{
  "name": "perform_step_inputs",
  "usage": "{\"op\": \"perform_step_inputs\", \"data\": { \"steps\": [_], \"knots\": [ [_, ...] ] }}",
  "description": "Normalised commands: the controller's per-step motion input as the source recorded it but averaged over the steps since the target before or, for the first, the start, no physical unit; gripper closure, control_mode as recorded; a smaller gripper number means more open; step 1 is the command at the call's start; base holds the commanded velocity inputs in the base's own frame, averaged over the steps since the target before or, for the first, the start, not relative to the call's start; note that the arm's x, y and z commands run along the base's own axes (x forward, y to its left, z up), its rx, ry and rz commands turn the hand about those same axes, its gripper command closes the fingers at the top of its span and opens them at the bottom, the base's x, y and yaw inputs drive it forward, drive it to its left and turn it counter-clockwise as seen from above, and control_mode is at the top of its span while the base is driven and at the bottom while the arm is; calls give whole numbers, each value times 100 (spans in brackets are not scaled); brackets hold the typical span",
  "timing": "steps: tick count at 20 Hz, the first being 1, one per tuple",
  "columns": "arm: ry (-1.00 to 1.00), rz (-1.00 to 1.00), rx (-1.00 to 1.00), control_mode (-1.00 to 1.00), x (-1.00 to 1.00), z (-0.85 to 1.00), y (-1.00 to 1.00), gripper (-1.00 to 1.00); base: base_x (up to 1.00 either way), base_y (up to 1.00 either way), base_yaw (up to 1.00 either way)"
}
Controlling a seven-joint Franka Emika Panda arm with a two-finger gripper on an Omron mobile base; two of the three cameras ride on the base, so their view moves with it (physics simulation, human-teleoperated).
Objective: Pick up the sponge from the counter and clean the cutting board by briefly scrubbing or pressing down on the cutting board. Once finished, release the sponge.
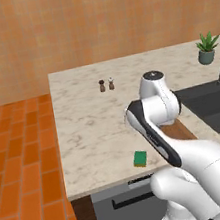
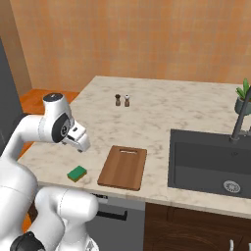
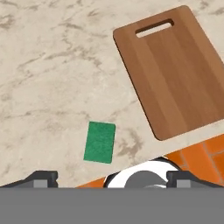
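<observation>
Spanning most of the scene, the tabletop (image 2: 147,122) carries every item under inspection. A dark sink (image 2: 211,162) is set into its right side. The cutting board (image 2: 122,167) lies flat near the front edge, just left of the sink, slot handle at its far end. The sponge (image 2: 77,173) lies green side up, left of the board and apart from it, close to the front edge. The claw (image 3: 111,179) hangs above the tabletop, released, its fingertips (image 3: 41,178) spread wide and holding nothing. Pickup is judged not yet begun. Risk: a descent off-centre could nudge the sponge over the near edge, or the fingers could strike the tabletop and close above the thin block.
</observation>
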Motion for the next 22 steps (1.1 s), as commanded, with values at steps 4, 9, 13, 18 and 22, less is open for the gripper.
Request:
{"op": "perform_step_inputs", "data": {
  "steps": [4,9,13,18,22],
  "knots": [
    [1,0,0,-100,1,-52,1,-100,0,0,0],
    [3,0,2,-100,1,-50,9,-100,0,0,0],
    [4,3,0,-100,3,-49,11,-100,0,0,0],
    [3,1,0,-100,18,-40,4,-100,0,0,0],
    [5,0,0,-100,31,-33,0,-100,0,0,0]
  ]
}}
